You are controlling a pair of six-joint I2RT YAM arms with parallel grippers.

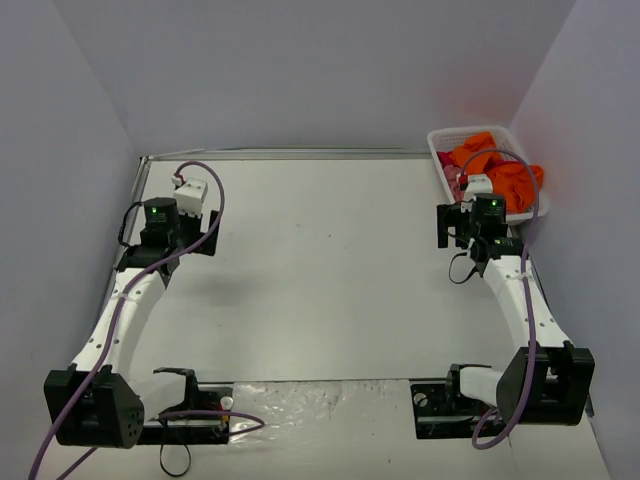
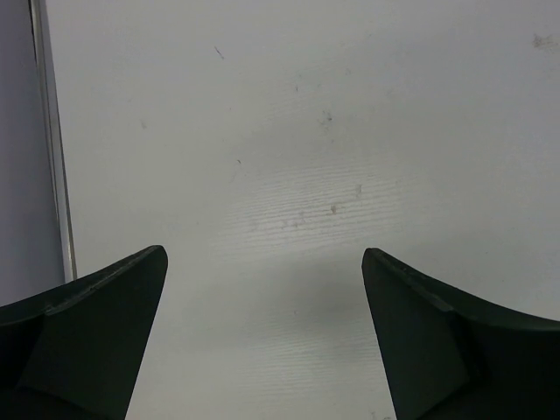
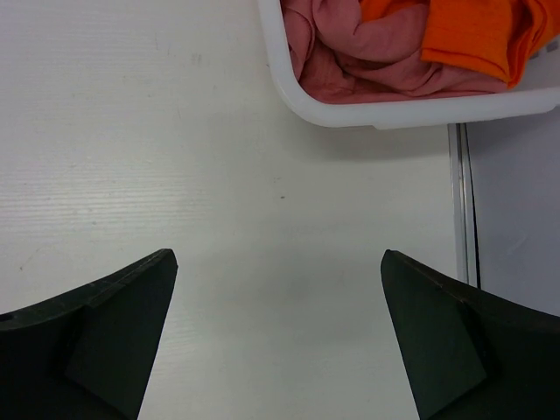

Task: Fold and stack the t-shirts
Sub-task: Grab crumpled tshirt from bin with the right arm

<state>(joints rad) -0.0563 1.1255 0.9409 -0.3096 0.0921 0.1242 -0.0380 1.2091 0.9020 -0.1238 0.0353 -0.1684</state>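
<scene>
Your right gripper [image 3: 276, 262] hangs spread and empty just short of the basket [image 3: 394, 112], probably staged to reach the orange t-shirt [image 3: 472, 35] heaped inside over the pink one [image 3: 350, 52]; your left gripper [image 2: 262, 258] hovers released above the table [image 2: 306, 131].

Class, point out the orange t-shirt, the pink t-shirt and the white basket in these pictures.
orange t-shirt [image 3: 472, 35]: right wrist view, on its bunched cloth.
pink t-shirt [image 3: 350, 57]: right wrist view, on its crumpled folds.
white basket [image 3: 394, 114]: right wrist view, on its rim.
</scene>
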